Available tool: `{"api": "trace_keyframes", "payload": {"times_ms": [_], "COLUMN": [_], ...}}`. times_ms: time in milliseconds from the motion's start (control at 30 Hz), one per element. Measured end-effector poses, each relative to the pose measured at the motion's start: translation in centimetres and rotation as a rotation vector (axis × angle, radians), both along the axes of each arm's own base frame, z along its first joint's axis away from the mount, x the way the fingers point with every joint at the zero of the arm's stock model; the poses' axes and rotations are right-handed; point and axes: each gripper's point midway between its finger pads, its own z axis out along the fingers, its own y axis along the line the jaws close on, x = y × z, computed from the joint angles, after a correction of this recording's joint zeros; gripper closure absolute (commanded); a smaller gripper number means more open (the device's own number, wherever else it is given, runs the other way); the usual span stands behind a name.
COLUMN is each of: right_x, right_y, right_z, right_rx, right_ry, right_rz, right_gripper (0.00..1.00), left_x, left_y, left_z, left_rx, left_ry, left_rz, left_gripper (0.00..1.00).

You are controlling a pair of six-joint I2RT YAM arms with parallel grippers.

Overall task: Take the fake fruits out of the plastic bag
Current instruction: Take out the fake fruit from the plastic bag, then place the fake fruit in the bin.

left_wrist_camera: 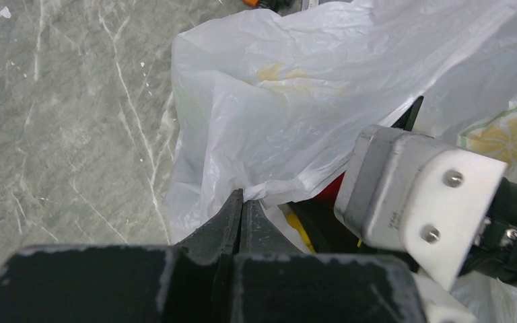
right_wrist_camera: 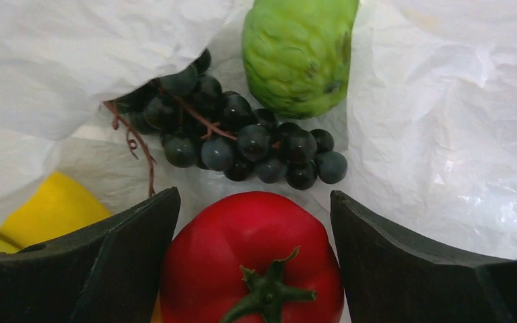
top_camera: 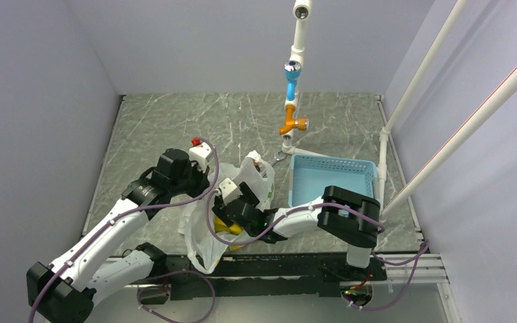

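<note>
The plastic bag (top_camera: 200,237) lies crumpled at the table's near edge, with both grippers at it. My left gripper (left_wrist_camera: 244,196) is shut on a fold of the bag's rim (left_wrist_camera: 276,114) and holds the mouth up. My right gripper (right_wrist_camera: 254,194) is inside the bag, jaws open on either side of the red round fruit (right_wrist_camera: 249,249). Beyond it lie the dark purple grape bunch (right_wrist_camera: 242,138) and the green bumpy fruit (right_wrist_camera: 299,50). A yellow fruit (right_wrist_camera: 50,208) shows at the left, half under plastic. Yellow also shows at the bag mouth in the top view (top_camera: 232,231).
A light blue slotted basket (top_camera: 333,161) stands right of the bag. A silver wrench (top_camera: 279,157) lies behind the bag, near a white, blue and orange pipe stand (top_camera: 291,101). White pipes run along the right wall. My right wrist block (left_wrist_camera: 417,195) sits close beside my left fingers.
</note>
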Motion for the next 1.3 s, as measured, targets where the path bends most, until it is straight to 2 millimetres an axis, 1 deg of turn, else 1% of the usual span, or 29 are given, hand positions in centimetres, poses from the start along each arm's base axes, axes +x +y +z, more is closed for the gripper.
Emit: {"api": "trace_keyframes", "payload": {"times_ms": [67,133,267,400,467,500,533,600,800,900,967,1067,1167,1267,1300], "right_x": [0.1,0.3,0.5,0.4,0.0,-0.3,-0.6,-1.1,-3.1,-4.5,-5.5,-6.7,-6.7,-5.9,-5.5], "right_y": [-0.4,-0.6,-0.9,-0.7,-0.6,-0.6,-0.6,-0.4,0.5,0.7,0.1,-2.0,-4.5,-8.1,-9.8], "right_z": [-0.2,-0.2,-0.1,0.1,0.6,1.3,2.0,4.6,14.3,17.5,18.9,21.0,23.6,25.8,26.5], "right_rx": [-0.001,-0.006,-0.015,-0.013,0.007,0.025,0.046,0.120,0.432,0.550,0.606,0.684,0.732,0.772,0.789], "right_ry": [-0.004,-0.011,-0.023,-0.020,-0.011,-0.005,-0.004,-0.002,0.002,0.036,0.054,0.061,0.033,-0.016,-0.040], "right_rz": [-0.013,-0.025,-0.038,-0.022,0.001,0.018,0.030,0.060,0.153,0.224,0.260,0.284,0.247,0.145,0.091], "right_gripper": [0.20,0.24,0.44,0.67,0.75,0.79,0.83,0.88,0.96,0.96,0.96,0.98,0.99,0.98,0.96], "left_x": [0.0,0.0,0.1,0.1,0.1,0.2,0.2,0.2,0.2,0.2,0.3,0.4,0.4,0.4,0.4], "left_y": [0.0,0.0,-0.1,0.0,0.0,0.0,0.1,0.1,0.3,0.4,0.5,0.6,0.9,1.1,1.2], "left_z": [-0.1,-0.3,-0.7,-0.7,-0.7,-0.7,-0.7,-0.7,-0.4,-0.2,0.0,0.0,-0.1,-0.3,-0.3], "left_rx": [0.002,0.006,0.013,0.014,0.015,0.017,0.018,0.019,0.020,0.017,0.018,0.024,0.035,0.045,0.047], "left_ry": [0.003,0.011,0.022,0.022,0.021,0.020,0.020,0.019,0.007,-0.003,-0.010,-0.013,-0.013,-0.010,-0.011], "left_rz": [0.000,-0.001,-0.001,0.001,0.003,0.005,0.006,0.008,0.016,0.020,0.025,0.034,0.045,0.054,0.057], "left_gripper": [1.00,1.00,1.00,1.00,1.00,1.00,1.00,1.00,1.00,1.00,1.00,1.00,1.00,1.00,1.00]}}
